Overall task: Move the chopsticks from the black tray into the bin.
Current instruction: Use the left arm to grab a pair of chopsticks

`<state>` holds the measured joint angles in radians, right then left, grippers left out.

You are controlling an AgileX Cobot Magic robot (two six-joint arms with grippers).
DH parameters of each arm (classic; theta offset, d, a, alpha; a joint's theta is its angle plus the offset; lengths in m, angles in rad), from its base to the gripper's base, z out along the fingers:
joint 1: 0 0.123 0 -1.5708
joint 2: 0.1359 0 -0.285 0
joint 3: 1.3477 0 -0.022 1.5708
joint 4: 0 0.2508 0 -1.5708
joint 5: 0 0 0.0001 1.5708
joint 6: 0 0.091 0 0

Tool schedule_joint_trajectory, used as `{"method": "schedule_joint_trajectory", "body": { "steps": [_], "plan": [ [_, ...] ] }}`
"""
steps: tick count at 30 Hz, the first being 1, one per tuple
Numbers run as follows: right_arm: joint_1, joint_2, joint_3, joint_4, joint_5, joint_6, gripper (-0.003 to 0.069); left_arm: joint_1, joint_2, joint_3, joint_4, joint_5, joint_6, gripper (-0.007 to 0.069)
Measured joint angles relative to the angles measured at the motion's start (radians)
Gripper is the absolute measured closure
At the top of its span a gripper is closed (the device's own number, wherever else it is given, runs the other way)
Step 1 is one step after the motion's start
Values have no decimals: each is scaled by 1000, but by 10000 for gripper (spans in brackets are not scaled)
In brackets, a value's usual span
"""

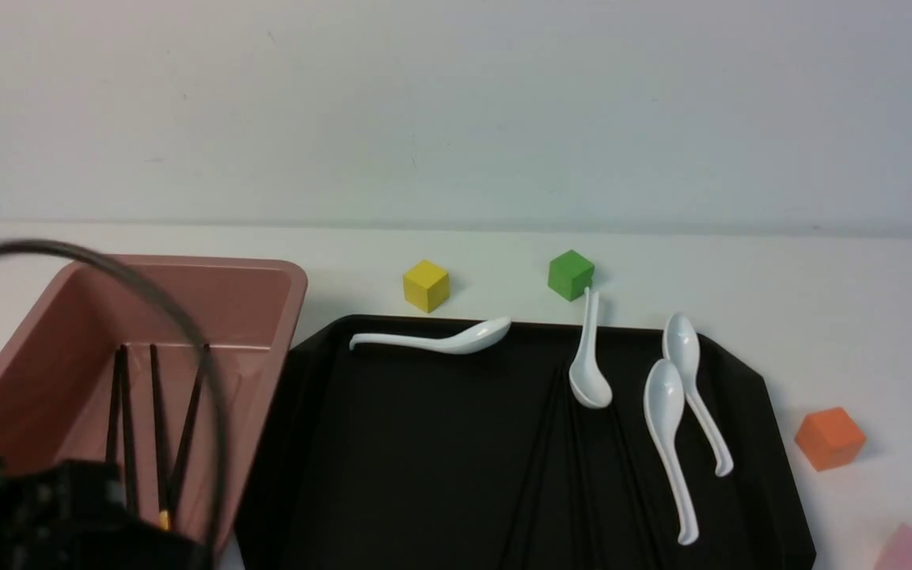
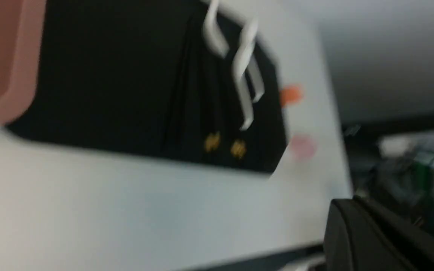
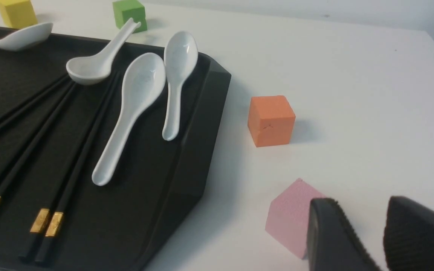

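White bench (image 1: 860, 317) runs open toward its right edge. Black tray (image 1: 424, 459) fills the near middle, holding chopsticks (image 3: 77, 158) beside white spoons (image 1: 666, 427). Bin (image 1: 286, 324) at the left edge holds more chopsticks. Right gripper (image 3: 384, 241), fingers apart and empty, hangs by the pink block (image 3: 288, 218). The left gripper (image 2: 356, 226) is shut.

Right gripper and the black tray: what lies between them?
Only the pink block, close by the right gripper; the right wrist view shows it.

The bin (image 1: 210, 261) sits left of the tray (image 1: 424, 459); chopsticks (image 1: 156, 396) lie in both.
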<state>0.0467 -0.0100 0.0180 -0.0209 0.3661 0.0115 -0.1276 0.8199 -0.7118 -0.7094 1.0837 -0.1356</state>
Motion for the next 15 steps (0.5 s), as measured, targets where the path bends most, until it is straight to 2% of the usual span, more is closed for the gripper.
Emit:
{"method": "schedule_joint_trajectory", "body": {
  "steps": [2,6,12,14,15],
  "plan": [
    [0,0,0,0,0,0,419,0,201,-78,95,103,20,637],
    [0,0,0,0,0,0,419,-80,403,-167,214,100,-24,637],
    [0,0,0,0,0,0,419,-385,599,-279,363,-10,-240,637],
    [0,0,0,0,0,0,419,-429,638,-302,392,-30,-278,636],
    [0,0,0,0,0,0,419,-496,689,-345,446,-60,-324,625]
  ]
}}
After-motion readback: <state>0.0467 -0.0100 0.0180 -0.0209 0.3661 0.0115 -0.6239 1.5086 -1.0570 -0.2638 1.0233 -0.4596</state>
